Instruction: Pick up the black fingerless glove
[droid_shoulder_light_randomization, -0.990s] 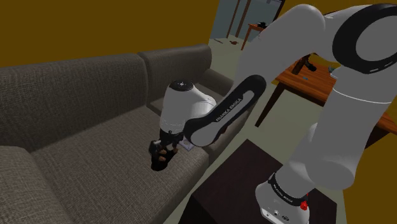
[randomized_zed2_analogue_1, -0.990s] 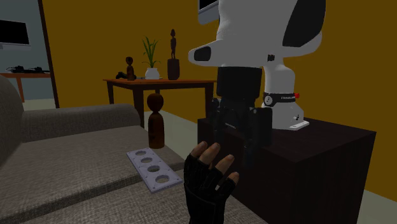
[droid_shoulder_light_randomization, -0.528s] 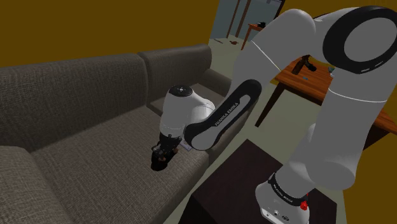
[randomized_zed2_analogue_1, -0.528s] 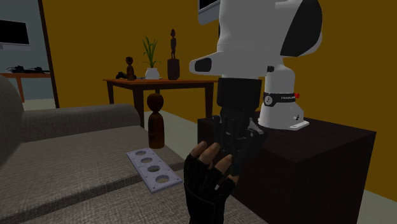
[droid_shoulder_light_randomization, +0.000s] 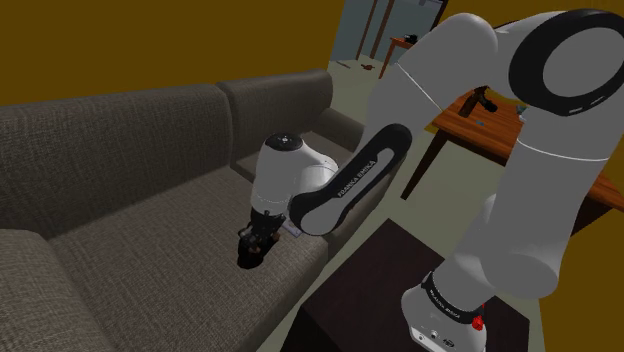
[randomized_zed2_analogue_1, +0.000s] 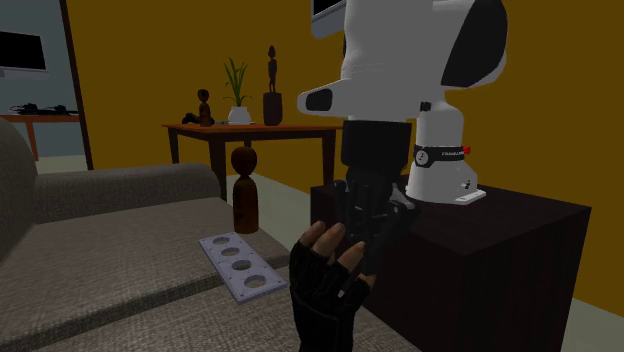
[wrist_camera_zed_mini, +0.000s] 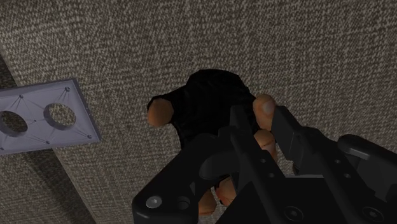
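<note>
While arm (droid_shoulder_light_randomization: 340, 190) bends down over sofa (droid_shoulder_light_randomization: 130, 200) | gripper (wrist_camera_zed_mini: 258, 116) clasps black glove (wrist_camera_zed_mini: 207, 105)

Pincer (wrist_camera_zed_mini: 259, 126) lower, apparently onto glove (wrist_camera_zed_mini: 207, 102).

Sofa (droid_shoulder_light_randomization: 150, 220) – the support, upholstered in coarse dark grey-brown woven fabric, with seat cushions, back cushions and a rounded arm. On the seat cushion near its front edge rests the black fingerless glove (droid_shoulder_light_randomization: 252, 248), filled by a hand form whose skin-coloured fingertips point upward in the second exterior view (randomized_zed2_analogue_1: 325, 285). Just beside it, flat across the gap between that cushion and the next, lies a pale grey plate (randomized_zed2_analogue_1: 240, 268) with a row of round holes. Beyond the plate a dark brown turned wooden figure (randomized_zed2_analogue_1: 245, 195) appears to stand on the seat – its base is not clearly seen.
</note>
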